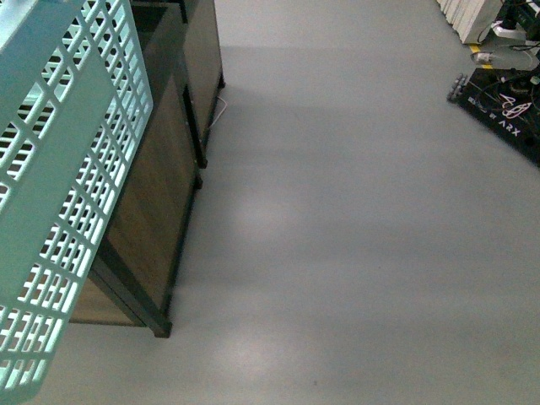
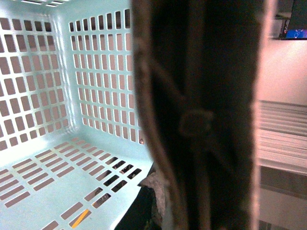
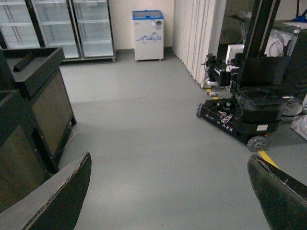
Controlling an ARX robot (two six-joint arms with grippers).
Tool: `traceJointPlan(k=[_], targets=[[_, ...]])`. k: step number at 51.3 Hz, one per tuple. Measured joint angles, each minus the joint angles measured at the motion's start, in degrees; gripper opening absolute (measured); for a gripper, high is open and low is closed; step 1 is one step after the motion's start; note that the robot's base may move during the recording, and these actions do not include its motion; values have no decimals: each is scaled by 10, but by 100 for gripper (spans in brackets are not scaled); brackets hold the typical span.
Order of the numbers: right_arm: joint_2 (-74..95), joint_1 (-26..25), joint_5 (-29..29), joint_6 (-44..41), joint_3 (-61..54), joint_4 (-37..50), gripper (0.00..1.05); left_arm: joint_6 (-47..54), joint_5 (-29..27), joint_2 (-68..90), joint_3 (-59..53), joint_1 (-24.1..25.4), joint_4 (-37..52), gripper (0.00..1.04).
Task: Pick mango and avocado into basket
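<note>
**Operator:** Status of right gripper (image 3: 169, 158)?
**Technician:** Fingers (image 3: 62, 196) spread wide, nothing between them, over grey floor (image 3: 144, 120).
**Operator:** And left gripper?
**Technician:** Cannot tell. A dark blurred shape (image 2: 201, 115) blocks its wrist view.
**Operator:** Where is the basket (image 1: 51, 169)?
**Technician:** Tilted at the robot's left, beside the wooden cabinet (image 1: 160, 194).

Dim, even indoor light is lying over all views.
Soft pale patches are glowing on the floor (image 1: 278, 219), and the cabinet (image 1: 160, 211) is sitting in shade. In the left wrist view a dark shape (image 2: 201, 115) against the lens is blurring, pinkish glare is washing its edge, and the basket (image 2: 64, 81) wall is showing sharp.
</note>
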Motion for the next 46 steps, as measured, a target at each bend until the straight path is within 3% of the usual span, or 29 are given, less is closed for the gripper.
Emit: traceJointPlan(k=[46], targets=[[0,0,1,0,0,0,96,0,1,0,0,1,0,4]])
